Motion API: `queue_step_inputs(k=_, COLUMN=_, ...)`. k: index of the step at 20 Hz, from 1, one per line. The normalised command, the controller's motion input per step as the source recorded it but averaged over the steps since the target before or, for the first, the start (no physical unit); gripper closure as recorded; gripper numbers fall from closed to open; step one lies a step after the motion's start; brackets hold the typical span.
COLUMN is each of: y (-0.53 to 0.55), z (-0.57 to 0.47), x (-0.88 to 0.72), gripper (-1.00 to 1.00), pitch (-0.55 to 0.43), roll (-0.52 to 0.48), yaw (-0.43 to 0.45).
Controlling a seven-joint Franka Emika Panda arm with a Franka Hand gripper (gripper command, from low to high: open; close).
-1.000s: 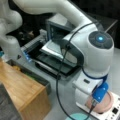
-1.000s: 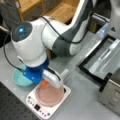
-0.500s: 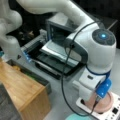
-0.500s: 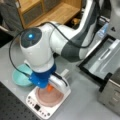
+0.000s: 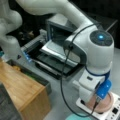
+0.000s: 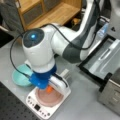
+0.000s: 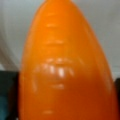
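Where gripper hangs, carrot, seemingly held

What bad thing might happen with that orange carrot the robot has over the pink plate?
The orange carrot sits right at the gripper, above the round pink plate on the white scale. It might roll off the plate's edge. The arm hangs low, so it could bump the scale or the nearby teal dish.

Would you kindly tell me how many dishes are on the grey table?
2: a pink dish on the white scale beneath the gripper, and a teal dish beside the scale at a front view's left.
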Motion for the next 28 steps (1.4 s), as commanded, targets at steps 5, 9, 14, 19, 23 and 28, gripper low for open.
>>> queue_step_inputs(k=5, y=-0.04, z=-0.25, x=-0.07, gripper=1.0, pitch=-0.22, roll=-0.153, yaw=0.036)
queue_step_inputs(k=9, y=-0.05, z=-0.14, x=-0.03, gripper=1.0, pitch=-0.191, roll=-0.164, yaw=0.074)
queue_step_inputs(k=14, y=-0.03, z=0.15, x=0.04, gripper=1.0, pitch=-0.163, roll=-0.133, yaw=0.085)
queue_step_inputs(k=19, y=0.04, z=0.23, x=0.07, gripper=-1.0, pitch=-0.079, roll=-0.167, yaw=0.062)
queue_step_inputs(k=23, y=0.1, z=-0.01, x=0.03, gripper=-1.0, pitch=-0.038, roll=-0.147, yaw=0.048)
queue_step_inputs(k=28, y=0.08, z=-0.08, x=0.05, gripper=-1.0, pitch=-0.038, roll=-0.149, yaw=0.039)
